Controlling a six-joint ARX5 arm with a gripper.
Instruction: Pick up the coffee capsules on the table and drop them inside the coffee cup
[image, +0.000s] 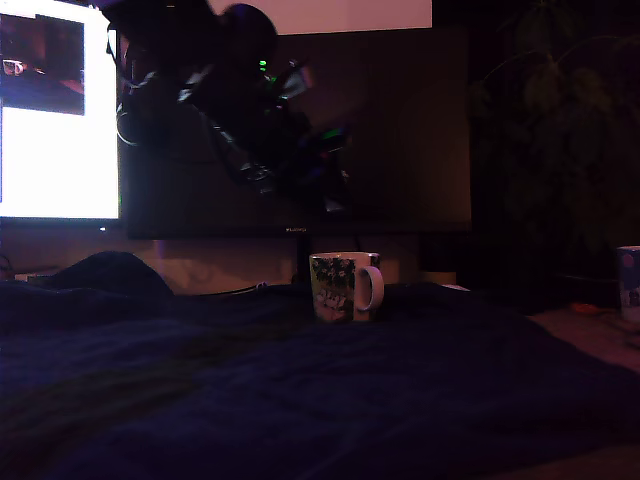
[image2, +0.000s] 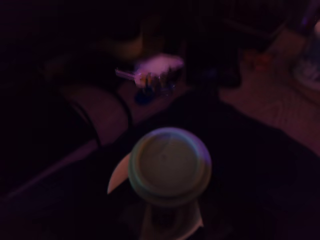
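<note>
The scene is very dark. The coffee cup (image: 345, 287), a white mug with a dark floral print and a loop handle, stands upright on the navy fabric table (image: 300, 390). High above it, in front of a dark monitor, hangs my gripper (image: 333, 198). In the wrist view the gripper (image2: 160, 200) is shut on a coffee capsule (image2: 170, 165), whose pale round rim faces the camera. A pale finger (image2: 116, 181) shows beside the capsule. I can make out no other capsule on the cloth.
A lit screen (image: 55, 110) glows at the exterior view's left, beside the large dark monitor (image: 400, 130). A pale blue-white cup (image: 629, 285) stands at the right edge. The fabric bunches into a hump (image: 110, 272) at the back left.
</note>
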